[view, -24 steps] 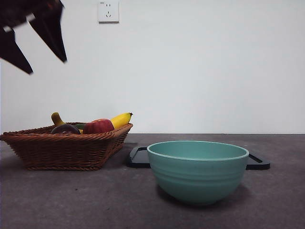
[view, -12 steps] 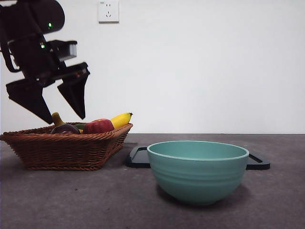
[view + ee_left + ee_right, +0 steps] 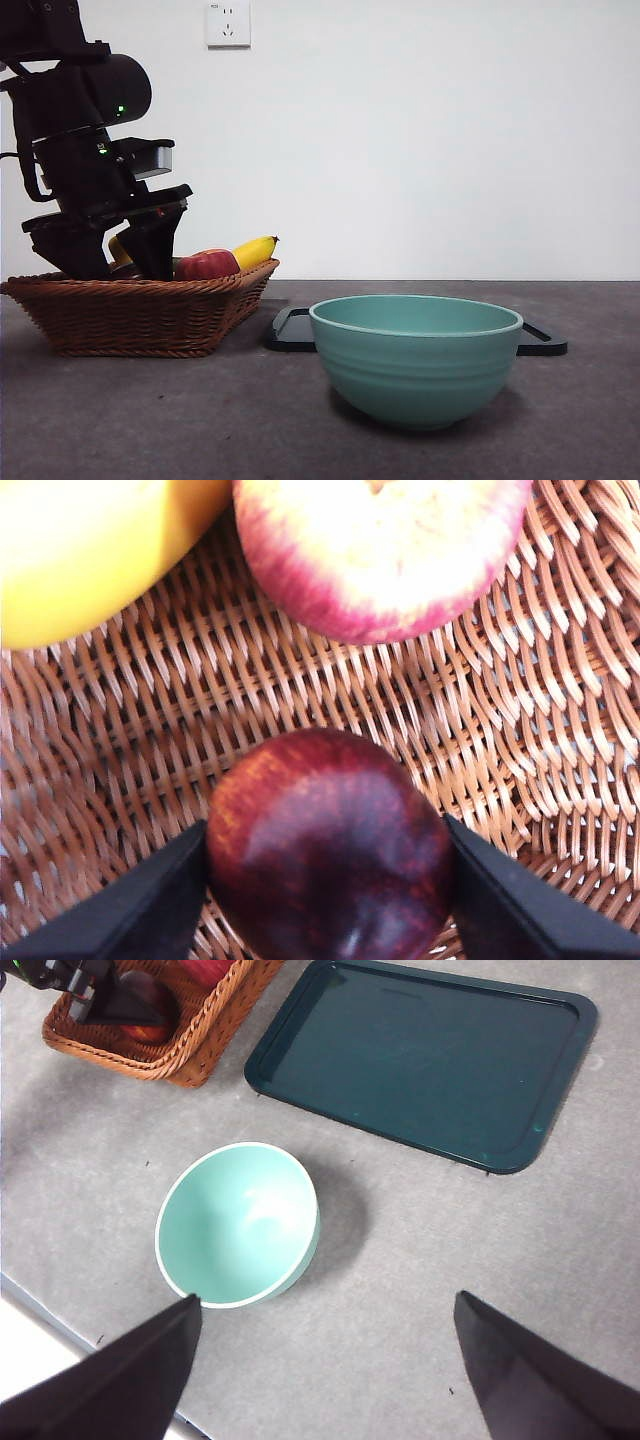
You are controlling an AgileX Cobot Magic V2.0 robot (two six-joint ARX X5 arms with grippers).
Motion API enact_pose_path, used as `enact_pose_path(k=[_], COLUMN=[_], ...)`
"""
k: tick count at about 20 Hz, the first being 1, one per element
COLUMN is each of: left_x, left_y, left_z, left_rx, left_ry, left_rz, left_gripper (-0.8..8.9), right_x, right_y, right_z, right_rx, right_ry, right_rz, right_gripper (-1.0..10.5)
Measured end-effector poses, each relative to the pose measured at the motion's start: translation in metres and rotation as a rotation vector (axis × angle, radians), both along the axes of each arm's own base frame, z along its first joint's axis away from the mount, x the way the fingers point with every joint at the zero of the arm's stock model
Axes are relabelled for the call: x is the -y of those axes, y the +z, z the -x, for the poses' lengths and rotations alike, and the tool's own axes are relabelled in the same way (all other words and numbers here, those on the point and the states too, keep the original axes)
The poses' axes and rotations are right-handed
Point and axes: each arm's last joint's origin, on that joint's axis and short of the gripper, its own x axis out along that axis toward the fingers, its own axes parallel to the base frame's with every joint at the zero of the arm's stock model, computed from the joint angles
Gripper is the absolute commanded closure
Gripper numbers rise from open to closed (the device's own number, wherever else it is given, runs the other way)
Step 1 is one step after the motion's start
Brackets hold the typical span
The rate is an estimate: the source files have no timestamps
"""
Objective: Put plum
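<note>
The plum point(image 3: 330, 850), dark maroon and glossy, lies on the woven floor of the wicker basket point(image 3: 140, 310). My left gripper point(image 3: 330, 885) is down in the basket, open, one black jaw close against each side of the plum. In the front view the left gripper point(image 3: 115, 262) and its arm hide the plum almost entirely. From the right wrist view the basket point(image 3: 190, 1045) shows with the left gripper point(image 3: 105, 1000) inside it. My right gripper point(image 3: 327, 1298) hangs open high over the table, holding nothing.
A red apple point(image 3: 207, 265) with yellowish patches and a banana point(image 3: 255, 250) lie in the basket right beside the plum. A teal bowl point(image 3: 415, 360) stands in front on the grey table, and a dark flat tray point(image 3: 420, 1060) lies behind it.
The left arm has come down from the upper left into the basket, and its open jaws now flank the plum. The fruit, bowl and tray have stayed put.
</note>
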Motion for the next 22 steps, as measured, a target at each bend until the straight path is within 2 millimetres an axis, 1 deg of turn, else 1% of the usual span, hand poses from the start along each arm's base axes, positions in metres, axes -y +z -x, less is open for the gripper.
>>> enact_pose_path(k=[3,4,5,6,7,8,10,11,12,13,15,17,20,22], left_x=[0.000,0.000,-0.001,-0.001,-0.001,0.001,0.009,0.015,0.027,0.038,0.065,0.089,0.117,0.132], left_y=[0.000,0.003,0.011,0.029,0.049,0.069,0.098,0.108,0.119,0.124,0.123,0.117,0.105,0.092], left_z=[0.000,0.002,0.005,0.012,0.022,0.036,0.067,0.081,0.097,0.108,0.123,0.133,0.137,0.137], left_rx=[-0.003,-0.001,0.017,0.065,0.114,0.156,0.194,0.205,0.227,0.237,0.231,0.227,0.213,0.184], left_ry=[0.000,0.000,-0.001,-0.007,-0.018,-0.036,-0.096,-0.142,-0.210,-0.268,-0.380,-0.471,-0.548,-0.584], left_rz=[-0.001,-0.001,0.004,0.021,0.039,0.053,0.076,0.100,0.140,0.163,0.179,0.192,0.198,0.186], left_gripper=[5.78,5.78,5.78,5.77,5.74,5.73,5.73,5.73,5.73,5.73,5.73,5.73,5.73,5.73], right_x=[0.000,0.000,0.000,0.000,0.000,0.000,0.000,0.000,0.000,0.000,0.000,0.000,0.000,0.000], right_y=[0.000,0.000,0.000,0.000,0.000,0.000,0.000,0.000,0.000,0.000,0.000,0.000,0.000,0.000], right_z=[0.000,0.000,0.000,0.000,0.000,0.000,0.000,0.000,0.000,0.000,0.000,0.000,0.000,0.000], right_rx=[0.000,0.000,0.000,0.000,0.000,0.000,0.000,0.000,0.000,0.000,0.000,0.000,0.000,0.000], right_ry=[0.000,0.000,0.000,0.000,0.000,0.000,0.000,0.000,0.000,0.000,0.000,0.000,0.000,0.000], right_rz=[0.000,0.000,0.000,0.000,0.000,0.000,0.000,0.000,0.000,0.000,0.000,0.000,0.000,0.000], right_gripper=[5.4,5.4,5.4,5.4,5.4,5.4,5.4,5.4,5.4,5.4,5.4,5.4,5.4,5.4])
